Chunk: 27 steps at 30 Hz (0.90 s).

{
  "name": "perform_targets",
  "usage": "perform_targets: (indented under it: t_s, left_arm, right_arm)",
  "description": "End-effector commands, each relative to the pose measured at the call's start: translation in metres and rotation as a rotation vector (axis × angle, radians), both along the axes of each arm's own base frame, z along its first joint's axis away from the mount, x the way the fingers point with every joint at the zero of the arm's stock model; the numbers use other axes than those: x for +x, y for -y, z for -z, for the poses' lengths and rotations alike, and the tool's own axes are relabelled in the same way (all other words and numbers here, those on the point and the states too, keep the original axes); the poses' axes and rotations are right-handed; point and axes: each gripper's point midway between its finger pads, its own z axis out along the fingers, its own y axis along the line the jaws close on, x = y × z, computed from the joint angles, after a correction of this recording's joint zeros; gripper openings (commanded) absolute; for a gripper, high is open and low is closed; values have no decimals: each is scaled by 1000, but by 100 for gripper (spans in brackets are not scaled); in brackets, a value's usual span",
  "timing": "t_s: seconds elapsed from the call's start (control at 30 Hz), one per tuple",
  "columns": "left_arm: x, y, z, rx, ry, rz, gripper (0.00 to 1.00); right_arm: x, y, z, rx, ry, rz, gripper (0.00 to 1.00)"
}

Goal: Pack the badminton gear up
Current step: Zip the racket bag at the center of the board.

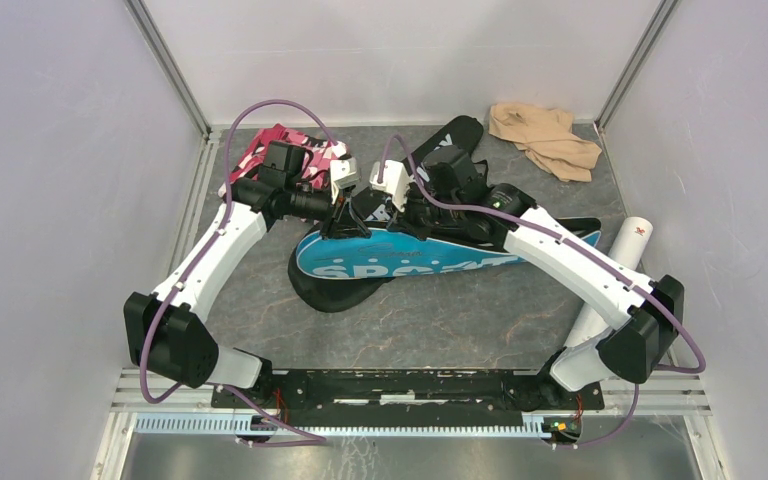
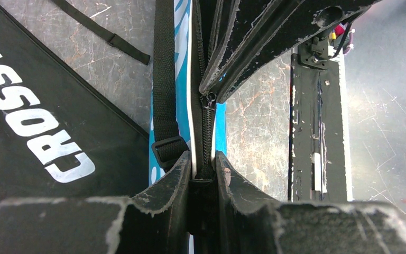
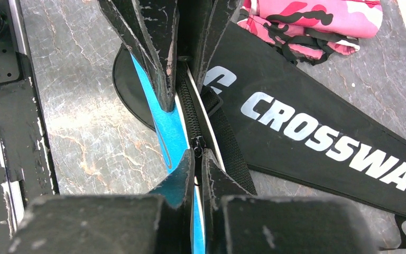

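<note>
In the top view the blue cover (image 1: 430, 258) lies across the tabletop (image 1: 440, 320), long axis left to right and broad head to the left, partly over the black cover (image 1: 450, 140). The left end effector (image 1: 343, 218) and right end effector (image 1: 388, 205) meet nose to nose over its far edge, near the head. From the left wrist, the left end effector (image 2: 203, 161) is clamped on the blue cover's edge with the zip (image 2: 207, 132) running straight out between its fingers. The pull (image 2: 209, 98) sits just ahead, at the tips of the right end effector (image 2: 211, 90). From the right wrist, the right end effector (image 3: 197, 159) has its fingers nearly together, pinched on the pull (image 3: 196, 142), with the left one just beyond on the same line. The teeth between the two look meshed, so the right arm likely draws the pull along the cover's long axis, away from the left anchor.
</note>
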Motion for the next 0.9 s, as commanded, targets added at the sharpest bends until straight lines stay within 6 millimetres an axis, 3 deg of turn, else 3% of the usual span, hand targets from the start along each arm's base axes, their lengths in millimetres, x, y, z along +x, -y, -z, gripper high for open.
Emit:
perform_targets:
  t_s: [0.0, 0.23, 0.6, 0.87]
  left_arm:
    - [6, -3, -6, 13, -10, -39, 2]
    - [8, -7, -4, 42, 27, -44, 2]
    - [13, -19, -9, 117, 85, -26, 2]
    - [20, -31, -16, 147, 117, -43, 2]
  right_arm:
    - [9, 1, -18, -13, 73, 11, 1]
    - [9, 11, -25, -72, 125, -30, 0]
    - [9, 47, -19, -150, 177, -97, 0]
    - [17, 91, -7, -215, 198, -92, 0]
